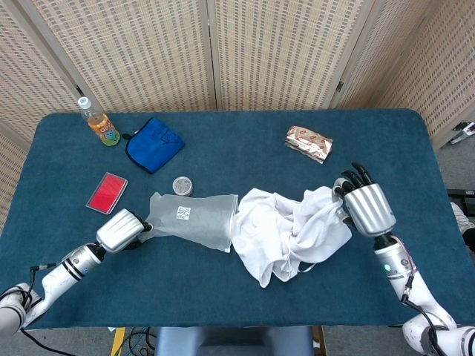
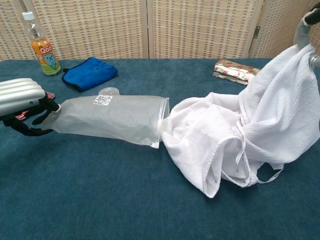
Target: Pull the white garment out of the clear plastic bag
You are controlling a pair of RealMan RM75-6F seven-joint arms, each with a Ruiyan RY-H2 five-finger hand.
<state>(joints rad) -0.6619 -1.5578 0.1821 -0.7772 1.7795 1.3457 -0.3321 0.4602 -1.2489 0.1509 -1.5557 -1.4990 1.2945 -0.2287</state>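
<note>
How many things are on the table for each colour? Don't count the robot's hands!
White: 1, the white garment
Clear: 2, the clear plastic bag and a small round jar
Blue: 1, a blue cloth
Red: 1, a flat red card
Orange: 1, a drink bottle
Red and white pattern: 1, a wrapped packet
Total: 7

Round tin just behind the bag

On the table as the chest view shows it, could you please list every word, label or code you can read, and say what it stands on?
"Qoo": orange label of the small clear drink bottle.
White sticker on the clear plastic bag: a square code, too small to read.
Patterned foil packet: red marks, no legible text.
Flat red card: no text readable.
</note>
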